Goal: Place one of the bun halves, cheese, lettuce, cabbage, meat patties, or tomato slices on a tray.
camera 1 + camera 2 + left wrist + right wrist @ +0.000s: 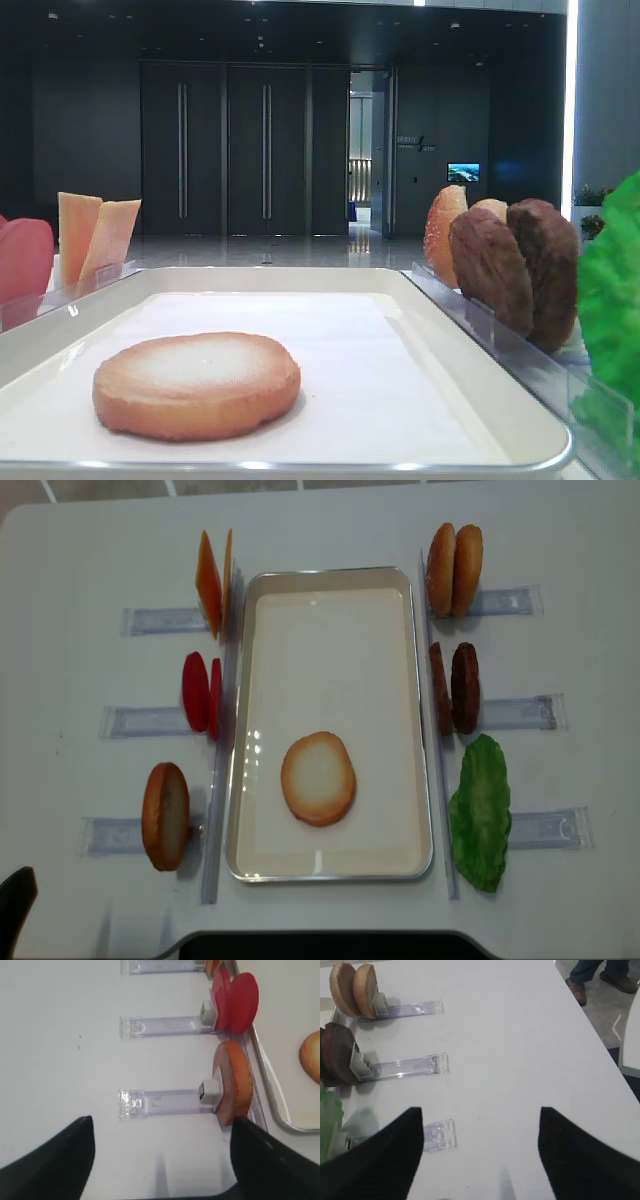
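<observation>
On the tray in the low front view, one bun half is lying flat, pale face up, while cheese and meat patties are standing on edge in clear racks alongside, likely so a pincer can slip around each disc. Moving to the right wrist view, the right pincer is hanging spread and empty over bare counter, with more bun halves upright at far left. Moving to the left wrist view, the left pincer is hovering wide open, empty, facing an upright bun with tomato slices beyond. From overhead, lettuce is running lengthwise along the tray's long side, and that tray's long axis is running toward the camera.
</observation>
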{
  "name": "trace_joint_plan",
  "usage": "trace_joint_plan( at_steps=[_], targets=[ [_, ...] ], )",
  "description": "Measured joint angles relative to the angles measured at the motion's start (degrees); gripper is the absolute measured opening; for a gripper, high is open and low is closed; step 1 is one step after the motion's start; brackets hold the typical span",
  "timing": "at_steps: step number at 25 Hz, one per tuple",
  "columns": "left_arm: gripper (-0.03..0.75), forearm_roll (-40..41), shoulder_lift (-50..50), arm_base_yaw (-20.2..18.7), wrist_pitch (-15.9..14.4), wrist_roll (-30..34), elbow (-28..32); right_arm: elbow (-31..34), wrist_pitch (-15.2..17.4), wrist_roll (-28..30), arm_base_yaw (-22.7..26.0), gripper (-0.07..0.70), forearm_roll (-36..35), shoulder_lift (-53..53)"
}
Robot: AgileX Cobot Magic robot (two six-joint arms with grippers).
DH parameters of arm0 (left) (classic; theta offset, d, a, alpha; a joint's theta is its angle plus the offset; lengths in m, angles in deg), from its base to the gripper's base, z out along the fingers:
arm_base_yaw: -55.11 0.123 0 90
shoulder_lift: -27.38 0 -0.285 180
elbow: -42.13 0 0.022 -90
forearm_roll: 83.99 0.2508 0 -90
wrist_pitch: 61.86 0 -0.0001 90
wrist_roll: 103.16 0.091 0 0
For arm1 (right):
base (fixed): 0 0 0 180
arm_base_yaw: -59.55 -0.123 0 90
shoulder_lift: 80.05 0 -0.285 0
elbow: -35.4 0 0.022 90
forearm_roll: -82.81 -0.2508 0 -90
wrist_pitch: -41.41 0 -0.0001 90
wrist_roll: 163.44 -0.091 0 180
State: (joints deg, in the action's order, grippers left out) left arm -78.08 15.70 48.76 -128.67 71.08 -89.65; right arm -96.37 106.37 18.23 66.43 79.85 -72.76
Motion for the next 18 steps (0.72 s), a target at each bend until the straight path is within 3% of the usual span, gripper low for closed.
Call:
trace_joint_plan(
  at_steps=[6, 12, 18],
  targets=[
    [0.643, 6.3, 4.8, 0.0, 0.8, -9.8, 1.5, 0.0, 0.0, 0.0, 0.0, 0.465, 0.0, 0.0],
    [0.643, 7.0, 4.8, 0.9, 1.0, -11.0, 1.5, 0.0, 0.0, 0.0, 0.0, 0.465, 0.0, 0.0],
    [0.643, 6.8, 4.8, 6.9, 1.5, -10.6, 1.6, 0.0, 0.0, 0.0, 0.0, 0.465, 0.0, 0.0]
  ],
)
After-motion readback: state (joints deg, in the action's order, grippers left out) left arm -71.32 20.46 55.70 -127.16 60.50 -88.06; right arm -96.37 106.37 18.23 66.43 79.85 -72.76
